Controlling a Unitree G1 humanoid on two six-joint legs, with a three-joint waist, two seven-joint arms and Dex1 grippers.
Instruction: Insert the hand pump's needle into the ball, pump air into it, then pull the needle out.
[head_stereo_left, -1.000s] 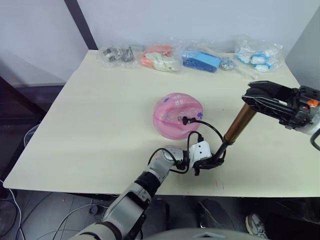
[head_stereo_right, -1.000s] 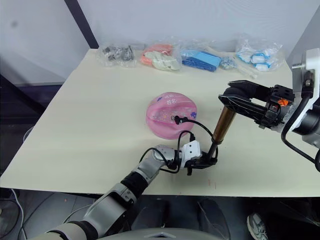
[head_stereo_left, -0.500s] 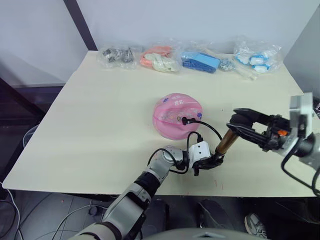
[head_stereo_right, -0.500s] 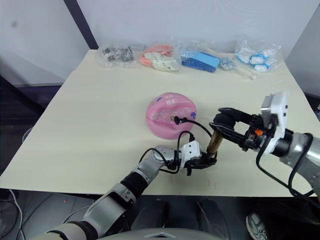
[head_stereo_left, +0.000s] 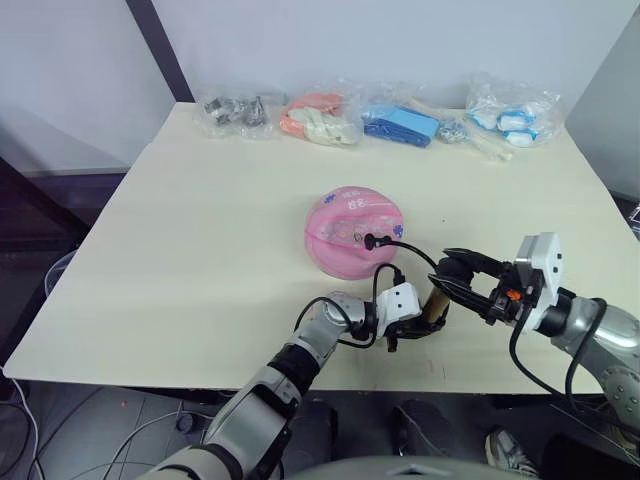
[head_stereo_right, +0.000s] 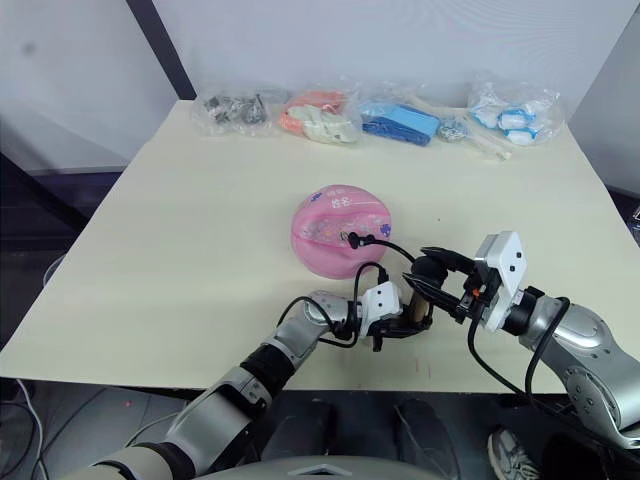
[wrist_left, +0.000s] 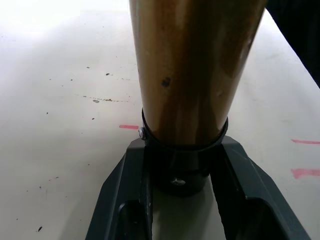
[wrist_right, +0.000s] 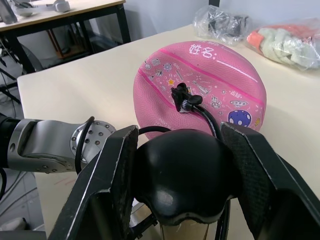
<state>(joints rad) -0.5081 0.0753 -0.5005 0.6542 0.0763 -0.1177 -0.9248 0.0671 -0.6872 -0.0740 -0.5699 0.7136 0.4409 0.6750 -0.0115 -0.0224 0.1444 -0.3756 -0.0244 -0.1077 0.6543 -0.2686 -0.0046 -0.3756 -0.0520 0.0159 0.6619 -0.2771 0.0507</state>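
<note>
The pink ball lies mid-table with the needle's black fitting seated in its valve; the needle's pin is hidden inside. A thin black hose loops from there down to the hand pump. The pump stands upright near the table's front edge, and little of its bronze tube shows. My left gripper is shut on the pump's black bottom cap. My right gripper is shut on the pump's round black handle, low over the left one. The ball lies just beyond that handle.
Several clear bags line the table's far edge: dark hardware, orange and white items, blue items, white and blue items. The table's front edge runs close behind both grippers.
My right gripper has come down and in toward the left one with the pump's top, so the pump is far shorter. The left gripper, ball and needle have stayed put.
</note>
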